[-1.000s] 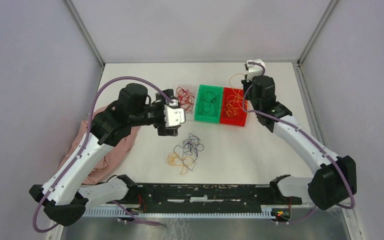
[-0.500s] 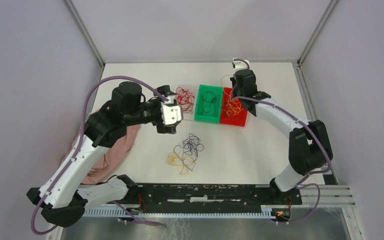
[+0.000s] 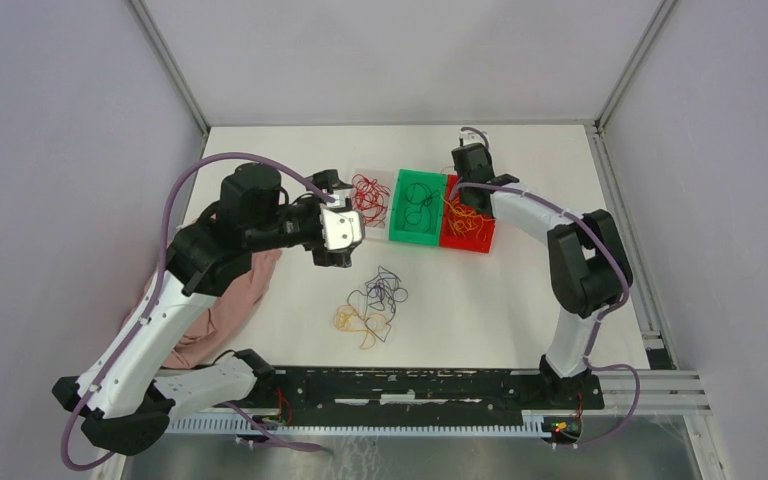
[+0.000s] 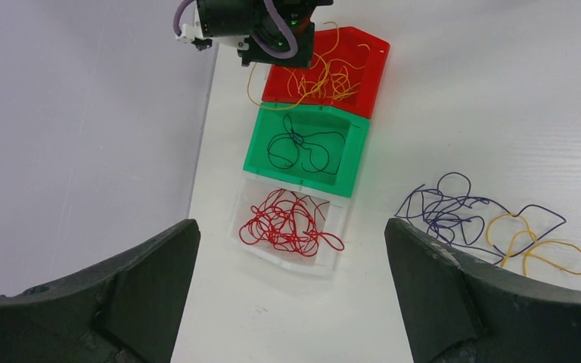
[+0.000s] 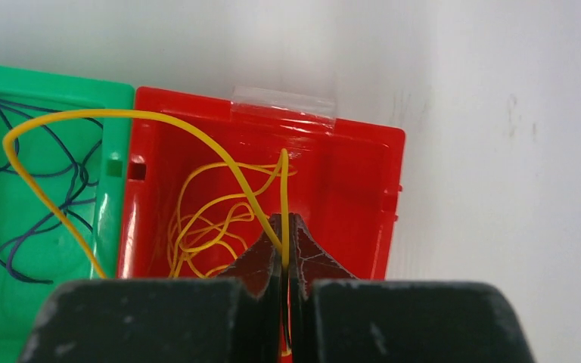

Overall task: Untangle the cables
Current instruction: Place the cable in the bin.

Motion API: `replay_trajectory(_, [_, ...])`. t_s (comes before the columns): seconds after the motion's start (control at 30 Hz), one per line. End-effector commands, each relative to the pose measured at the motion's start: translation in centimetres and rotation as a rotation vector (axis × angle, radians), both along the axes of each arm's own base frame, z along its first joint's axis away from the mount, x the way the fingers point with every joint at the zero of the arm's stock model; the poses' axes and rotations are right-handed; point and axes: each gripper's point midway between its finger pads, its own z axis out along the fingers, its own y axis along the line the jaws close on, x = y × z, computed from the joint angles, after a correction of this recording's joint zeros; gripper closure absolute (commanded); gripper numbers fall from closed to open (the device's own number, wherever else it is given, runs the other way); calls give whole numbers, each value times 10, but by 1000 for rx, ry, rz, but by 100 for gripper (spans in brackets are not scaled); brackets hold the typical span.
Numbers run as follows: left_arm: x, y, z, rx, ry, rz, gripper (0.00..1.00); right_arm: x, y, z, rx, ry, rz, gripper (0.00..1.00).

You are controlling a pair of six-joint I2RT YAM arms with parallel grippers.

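Observation:
A loose tangle of dark blue [image 3: 385,288] and yellow-orange cables [image 3: 360,322] lies on the table; it also shows in the left wrist view [image 4: 454,215]. Red cables [image 4: 287,223] fill a clear tray [image 4: 333,261], dark blue cables [image 4: 299,144] a green tray [image 4: 348,181], yellow cables [image 5: 204,219] a red tray [image 5: 348,181]. My right gripper [image 5: 284,227] is shut on a yellow cable [image 5: 159,121] above the red tray; its loop hangs over the green tray [image 5: 113,98]. My left gripper [image 4: 287,302] is open and empty, to the left of the clear tray.
A pink cloth [image 3: 225,300] lies at the table's left under the left arm. Grey walls enclose the table on three sides. The three trays [image 3: 415,235] stand in a row at mid-table, towards the back.
My right arm has swung left and lowered the yellow cable over the red tray. My left gripper has stayed nearly still.

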Motion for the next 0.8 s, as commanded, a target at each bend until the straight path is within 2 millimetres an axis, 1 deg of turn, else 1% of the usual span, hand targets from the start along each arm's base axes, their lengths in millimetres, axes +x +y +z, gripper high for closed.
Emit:
replay_trajectory(0.0, [-1,-3,31,-68,-67,-8,1,9,6,-8,85,21,-109,99])
replay_trajectory(0.07, [-1,-2,32,-67,-73,-8,1,6,4,-18,93,49,-149,99])
replay_trajectory(0.1, [-1,-2,32,-67,-75,-7,1,4,2,-22,89,62,-164,97])
replay_trajectory(0.17, [-1,-2,33,-67,-79,-9,1,0,-2,-26,79,75,-194,90])
replay_trajectory(0.23, [0,-2,32,-64,-78,-10,1,-3,-5,-23,80,65,-212,80])
replay_trajectory(0.3, [0,-3,31,-62,-78,-11,1,-4,-9,-14,84,39,-222,67])
replay_trajectory(0.37, [0,-3,30,-59,-80,-14,1,-8,-11,-5,93,17,-212,59])
replay_trajectory(0.47, [0,-4,30,-58,-78,-20,1,-9,-9,17,144,-26,-190,48])
replay_trajectory(0.53, [1,-5,31,-59,-79,-23,1,-8,-9,35,168,-55,-184,45])
replay_trajectory(0.6, [-1,-6,32,-61,-80,-28,1,-8,-12,48,171,-61,-177,43])
replay_trajectory(0.7, [-1,-5,34,-60,-82,-28,1,-10,-15,63,168,-65,-171,38])
replay_trajectory(0.77, [-2,-4,34,-57,-82,-28,1,-11,-14,70,181,-76,-154,37])
